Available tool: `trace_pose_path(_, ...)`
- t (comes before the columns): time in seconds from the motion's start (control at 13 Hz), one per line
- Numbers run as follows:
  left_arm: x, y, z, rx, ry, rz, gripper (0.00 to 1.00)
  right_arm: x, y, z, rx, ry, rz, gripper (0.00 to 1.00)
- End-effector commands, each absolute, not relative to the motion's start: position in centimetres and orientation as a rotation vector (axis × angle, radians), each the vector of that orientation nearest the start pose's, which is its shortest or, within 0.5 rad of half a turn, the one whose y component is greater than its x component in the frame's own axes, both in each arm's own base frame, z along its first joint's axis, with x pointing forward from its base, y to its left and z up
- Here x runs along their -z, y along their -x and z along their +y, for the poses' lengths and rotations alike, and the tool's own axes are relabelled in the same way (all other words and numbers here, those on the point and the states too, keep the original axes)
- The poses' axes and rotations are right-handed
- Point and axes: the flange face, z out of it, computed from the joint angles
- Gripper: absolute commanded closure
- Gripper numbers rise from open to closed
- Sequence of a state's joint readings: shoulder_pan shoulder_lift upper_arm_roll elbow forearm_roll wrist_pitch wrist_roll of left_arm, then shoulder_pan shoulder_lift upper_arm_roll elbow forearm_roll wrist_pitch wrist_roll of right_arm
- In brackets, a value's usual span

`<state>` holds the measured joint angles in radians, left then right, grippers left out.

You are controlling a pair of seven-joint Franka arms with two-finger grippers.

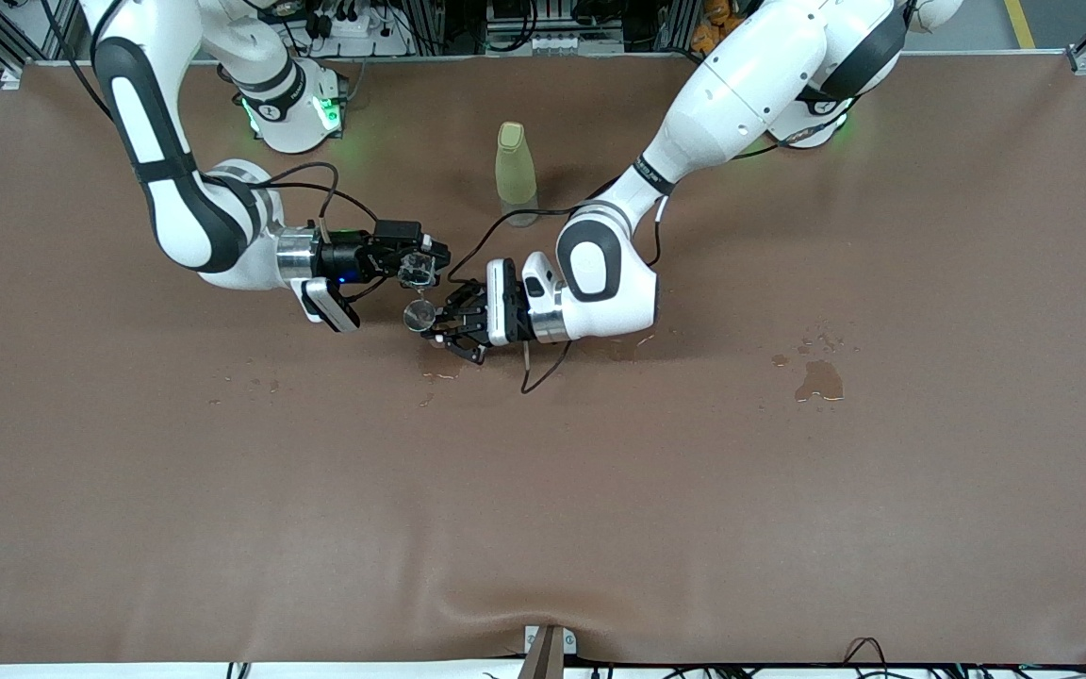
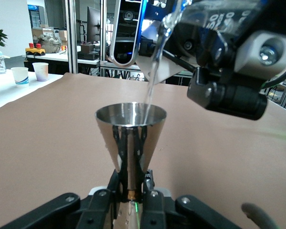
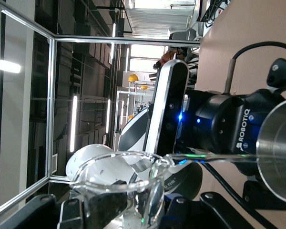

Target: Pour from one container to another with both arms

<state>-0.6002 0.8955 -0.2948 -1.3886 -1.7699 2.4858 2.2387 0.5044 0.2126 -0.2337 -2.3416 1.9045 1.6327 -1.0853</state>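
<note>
Over the middle of the brown table (image 1: 543, 490), you have the two grippers meeting almost tip to tip. Your left gripper (image 1: 456, 325) is clamped shut on a steel cone-shaped cup (image 2: 130, 136), holding it upright by its narrow lower part with the open mouth up. Your right gripper (image 1: 425, 259) is closed on a clear glass beaker (image 3: 126, 186), tipped on its side just above the cup. A thin stream of clear liquid (image 2: 151, 81) runs from the beaker's spout down into the cup's mouth. In the right wrist view you see the same stream crossing from the beaker's lip to the steel rim.

Farther from the front camera than both grippers, a pale yellow-green bottle (image 1: 514, 173) stands upright on the table with its cap on, between the two arm bases. Toward the left arm's end of the table lies a small puddle (image 1: 819, 379) with a few droplets around it.
</note>
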Motion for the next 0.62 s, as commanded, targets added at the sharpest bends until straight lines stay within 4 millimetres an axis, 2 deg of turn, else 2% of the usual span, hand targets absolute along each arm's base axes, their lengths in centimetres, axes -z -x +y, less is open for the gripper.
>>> trace_pose_path(0.0,-21.29,-51.06,-55.06,-1.038,-1.475,-1.308,1.00,-29.82,-45.88,22.08,0.075,1.474,-0.015,1.00)
trace_pose_path(0.54,-21.08,-51.11,-54.84,-1.040,-1.475,-1.317,1.00,-29.66,-46.17,21.44,-0.023,1.472,0.094,1.00)
